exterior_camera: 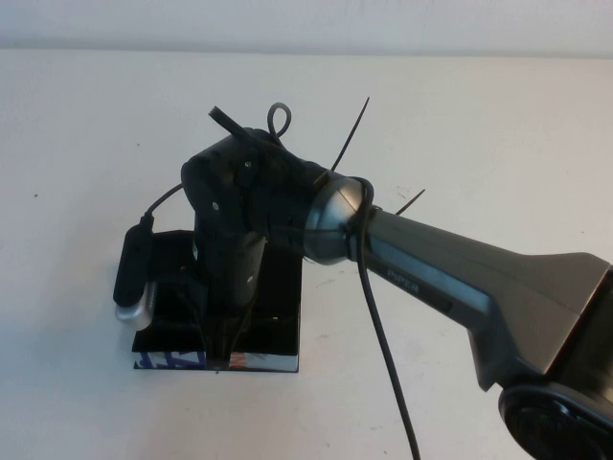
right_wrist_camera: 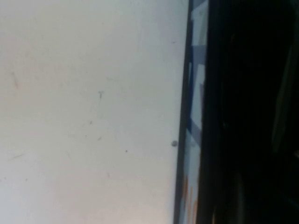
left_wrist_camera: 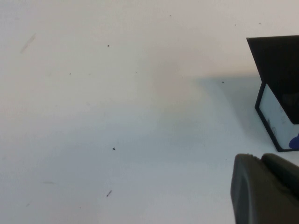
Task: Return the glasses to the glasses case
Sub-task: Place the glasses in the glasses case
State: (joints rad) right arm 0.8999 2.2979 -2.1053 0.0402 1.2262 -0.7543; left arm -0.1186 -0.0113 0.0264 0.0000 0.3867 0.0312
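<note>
Two grippers: right gripper [exterior_camera: 222,353] over glasses case [exterior_camera: 278,316]; left gripper [left_wrist_camera: 264,189] wrist-only.

Right arm [exterior_camera: 450,278] stretched across from the right, wrist bent down, right gripper [exterior_camera: 222,350] pointing downward; left gripper [left_wrist_camera: 264,186] parked low.
</note>
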